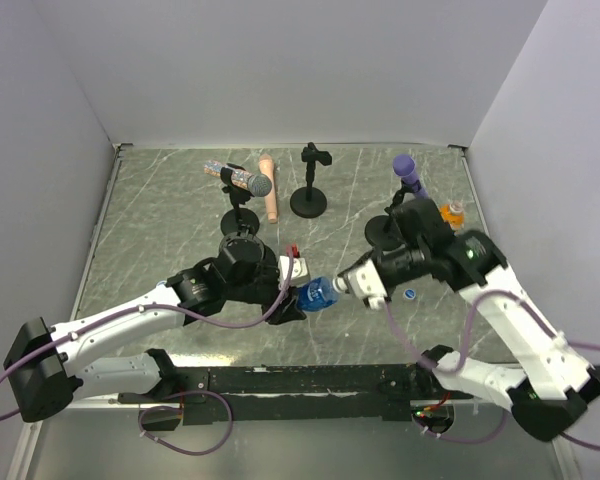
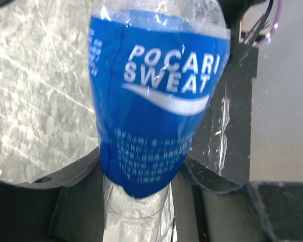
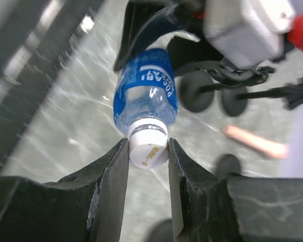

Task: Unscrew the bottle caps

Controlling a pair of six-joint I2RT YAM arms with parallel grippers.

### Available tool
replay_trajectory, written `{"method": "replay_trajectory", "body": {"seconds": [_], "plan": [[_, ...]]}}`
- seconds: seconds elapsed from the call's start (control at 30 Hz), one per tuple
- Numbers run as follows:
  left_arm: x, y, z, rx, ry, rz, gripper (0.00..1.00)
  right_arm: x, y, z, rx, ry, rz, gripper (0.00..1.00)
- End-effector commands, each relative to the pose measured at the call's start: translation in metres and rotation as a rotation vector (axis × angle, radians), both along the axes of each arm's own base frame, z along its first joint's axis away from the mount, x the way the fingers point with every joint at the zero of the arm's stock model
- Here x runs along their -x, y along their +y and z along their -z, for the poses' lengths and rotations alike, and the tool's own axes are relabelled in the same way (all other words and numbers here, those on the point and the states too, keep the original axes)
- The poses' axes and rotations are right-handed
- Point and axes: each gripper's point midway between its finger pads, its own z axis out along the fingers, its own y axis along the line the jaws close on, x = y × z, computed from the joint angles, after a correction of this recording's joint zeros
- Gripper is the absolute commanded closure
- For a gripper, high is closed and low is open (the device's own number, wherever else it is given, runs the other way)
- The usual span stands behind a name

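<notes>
A small bottle with a blue label (image 1: pixel 320 293) is held tilted, cap end up, above the table between the two arms. My left gripper (image 1: pixel 296 297) is shut on its lower body; in the left wrist view the bottle (image 2: pixel 156 101) fills the frame between the jaws of that gripper (image 2: pixel 141 196). My right gripper (image 1: pixel 348 284) is shut on the bottle's white cap (image 3: pixel 148 147), one finger on each side in the right wrist view (image 3: pixel 148 154). A small blue cap (image 1: pixel 409 294) lies loose on the table. An orange bottle (image 1: pixel 452 212) stands at the right. A microphone in a stand is at the back left.
Black microphone stands (image 1: pixel 310 200) stand at the back. One holds a grey microphone (image 1: pixel 252 182); another holds a purple-headed one (image 1: pixel 404 165). A peach cylinder (image 1: pixel 270 200) lies between them. A white block (image 1: pixel 295 266) sits by my left wrist. Walls enclose three sides.
</notes>
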Motion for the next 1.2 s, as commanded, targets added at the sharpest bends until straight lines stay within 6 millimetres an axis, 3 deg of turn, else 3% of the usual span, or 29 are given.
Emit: {"method": "replay_trajectory", "body": {"seconds": [0.0, 0.13, 0.17, 0.23, 0.27, 0.37, 0.5, 0.67, 0.73, 0.87, 1.0, 1.17], "plan": [[-0.018, -0.001, -0.025, 0.061, -0.094, -0.050, 0.99, -0.022, 0.009, 0.009, -0.053, -0.348, -0.051, 0.99], [-0.025, 0.003, -0.010, -0.004, -0.088, -0.082, 0.99, -0.033, 0.021, 0.006, -0.103, -0.321, -0.005, 0.78], [-0.026, 0.006, -0.008, -0.016, -0.085, -0.091, 0.99, -0.035, 0.022, 0.006, -0.110, -0.329, -0.006, 0.66], [-0.026, 0.011, -0.004, -0.028, -0.089, -0.109, 0.99, -0.037, 0.026, 0.006, -0.126, -0.305, 0.008, 0.33], [-0.027, 0.014, -0.004, -0.025, -0.094, -0.122, 0.99, -0.035, 0.027, 0.006, -0.133, -0.275, 0.021, 0.22], [-0.028, 0.025, -0.001, -0.023, -0.104, -0.153, 0.99, -0.025, 0.026, 0.001, -0.146, -0.162, 0.060, 0.03], [-0.029, 0.034, 0.004, -0.031, -0.113, -0.182, 0.99, -0.016, 0.024, -0.013, -0.154, 0.161, 0.226, 0.01], [-0.032, 0.035, 0.004, -0.033, -0.125, -0.192, 0.99, -0.031, 0.027, -0.046, -0.206, 0.807, 0.516, 0.01], [-0.034, 0.035, 0.002, -0.033, -0.133, -0.194, 0.99, -0.036, 0.029, -0.052, -0.210, 0.965, 0.561, 0.01], [-0.036, 0.033, -0.004, -0.026, -0.142, -0.197, 0.99, -0.038, 0.030, -0.039, -0.168, 1.057, 0.617, 0.03], [-0.036, 0.032, -0.008, -0.011, -0.146, -0.195, 0.99, -0.033, 0.027, -0.014, -0.103, 1.072, 0.651, 0.08], [-0.035, 0.029, -0.012, 0.005, -0.139, -0.189, 0.99, -0.029, 0.031, -0.007, -0.063, 1.105, 0.639, 0.12]]}}
